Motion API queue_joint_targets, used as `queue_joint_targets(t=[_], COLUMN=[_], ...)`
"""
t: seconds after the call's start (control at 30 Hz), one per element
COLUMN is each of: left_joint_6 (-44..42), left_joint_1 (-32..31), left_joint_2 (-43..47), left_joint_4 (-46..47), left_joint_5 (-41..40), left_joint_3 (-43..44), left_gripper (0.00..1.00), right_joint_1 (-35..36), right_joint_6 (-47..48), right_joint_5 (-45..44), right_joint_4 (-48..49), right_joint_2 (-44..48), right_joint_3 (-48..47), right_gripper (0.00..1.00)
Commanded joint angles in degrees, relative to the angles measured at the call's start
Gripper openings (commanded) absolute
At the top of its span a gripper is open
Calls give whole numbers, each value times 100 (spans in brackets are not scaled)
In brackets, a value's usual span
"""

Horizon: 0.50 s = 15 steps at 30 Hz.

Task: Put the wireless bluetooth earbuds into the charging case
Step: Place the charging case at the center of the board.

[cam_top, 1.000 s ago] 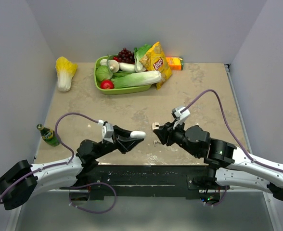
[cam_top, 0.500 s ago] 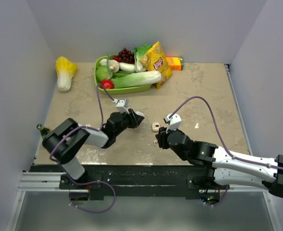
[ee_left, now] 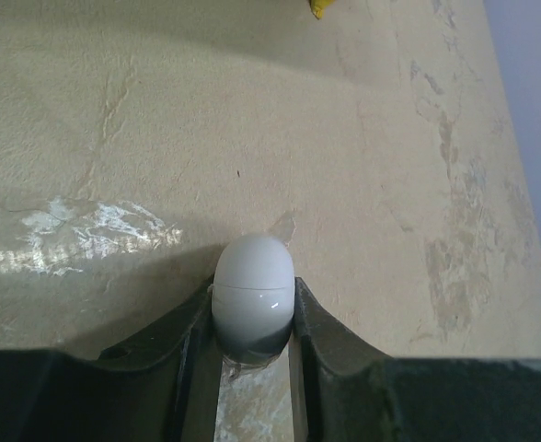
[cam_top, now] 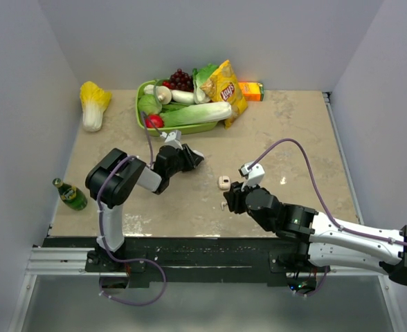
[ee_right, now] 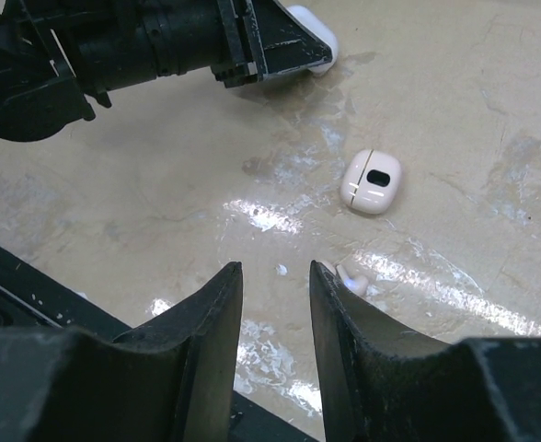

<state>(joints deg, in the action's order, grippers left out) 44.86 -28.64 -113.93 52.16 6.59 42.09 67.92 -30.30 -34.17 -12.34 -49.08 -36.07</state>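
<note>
L gripper [ee_left: 253, 293] is clamped tight on a white egg-shaped pod [ee_left: 254, 262] w/ a seam, close to the table [ee_left: 372, 138]. R gripper [ee_right: 275, 269] is part open, nothing in it. I see the charging case [ee_right: 372, 181] lying on the table ahead of R's fingers, clear of both grippers. One earbud [ee_right: 353, 276] is just beside R's fingertip.

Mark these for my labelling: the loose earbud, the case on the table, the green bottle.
earbud [ee_right: 355, 279]: right wrist view, rounded head.
case [ee_right: 370, 184]: right wrist view, front face.
green bottle [cam_top: 73, 198]: top view, body.
</note>
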Motion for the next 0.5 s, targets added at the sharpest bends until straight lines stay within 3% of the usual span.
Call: queue_joint_targets(t=[0.0,0.13,0.17,0.2,0.23,0.37,0.47], left_joint_6=[58,119,137,172,181,233,303], left_joint_1=[78,148,166,192,253,412,509], left_joint_2=[-86,151,213,274,397,801,1188], left_joint_4=[-303,-514,-523,-540,-584,-908,-1259], left_joint_5=[334,334,325,308,282,150,-17], left_joint_3=[177,-85,-165,-322,-385,-745,-1044], left_gripper=[36,53,76,87,92,100,100], right_joint_1=[2,2,2,2,2,2,2], right_joint_6=[42,95,95,86,95,51,25], right_joint_5=[-151,-256,-265,-291,-300,-292,-274], right_joint_4=[92,4,-5,-32,-32,-49,-41], right_joint_2=[-23,-32,-31,-31,-23,4,12], right_joint_3=[-40,-145,-145,-154,-154,-146,-128], right_gripper=[40,40,40,40,40,40,41])
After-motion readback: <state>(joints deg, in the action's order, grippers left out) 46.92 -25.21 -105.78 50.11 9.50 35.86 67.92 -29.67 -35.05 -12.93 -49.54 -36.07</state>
